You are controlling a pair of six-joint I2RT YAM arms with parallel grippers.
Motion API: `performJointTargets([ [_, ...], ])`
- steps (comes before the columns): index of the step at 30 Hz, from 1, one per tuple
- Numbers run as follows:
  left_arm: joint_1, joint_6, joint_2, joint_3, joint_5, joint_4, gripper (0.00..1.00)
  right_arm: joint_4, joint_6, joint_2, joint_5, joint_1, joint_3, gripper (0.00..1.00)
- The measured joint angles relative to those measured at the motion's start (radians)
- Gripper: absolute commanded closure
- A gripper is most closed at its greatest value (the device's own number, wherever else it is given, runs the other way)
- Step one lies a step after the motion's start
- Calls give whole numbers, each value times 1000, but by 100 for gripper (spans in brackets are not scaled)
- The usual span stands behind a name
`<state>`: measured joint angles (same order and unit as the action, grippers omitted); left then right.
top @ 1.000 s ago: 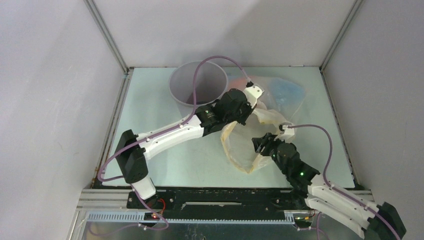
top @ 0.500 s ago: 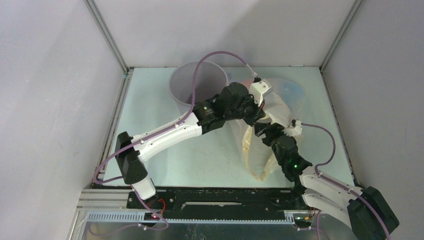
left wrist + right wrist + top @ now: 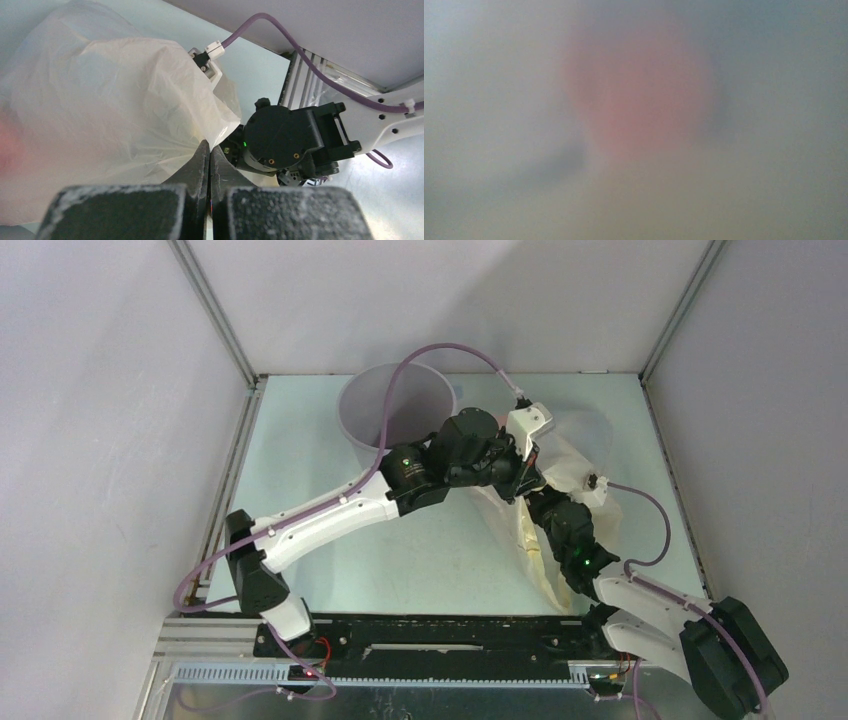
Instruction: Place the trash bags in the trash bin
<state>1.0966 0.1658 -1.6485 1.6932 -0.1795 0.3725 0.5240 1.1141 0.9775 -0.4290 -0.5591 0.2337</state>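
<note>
Right arm rears up from the near-right corner, right gripper (image 3: 537,503) pushed into the bag (image 3: 568,458), claw can't be read | left arm reaches across, left gripper (image 3: 209,149) pinching the bag's edge | bag stretched right of centre, from the far part of the table to its near edge.

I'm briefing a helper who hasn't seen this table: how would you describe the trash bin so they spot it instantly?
Look along the far edge of the pale table, left of centre. The trash bin stands upright there, a purple cable arching over it. It is the only rigid, round, grey thing; beside it are crumpled bags.
</note>
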Motion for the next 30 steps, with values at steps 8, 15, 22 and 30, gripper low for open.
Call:
performJointTargets([
  [8,0,10,36,-25,32,8,99,47,-5,108,39,70,18,84],
  [15,-28,35,27,-70,187,58,100,-97,-50,-122,39,40,19,99],
  [22,-95,71,25,-146,288,58,100,-314,-71,-478,18,30,-13,100],
  [30,-133,80,13,-169,371,55,100,-584,-127,-747,43,31,-10,100],
])
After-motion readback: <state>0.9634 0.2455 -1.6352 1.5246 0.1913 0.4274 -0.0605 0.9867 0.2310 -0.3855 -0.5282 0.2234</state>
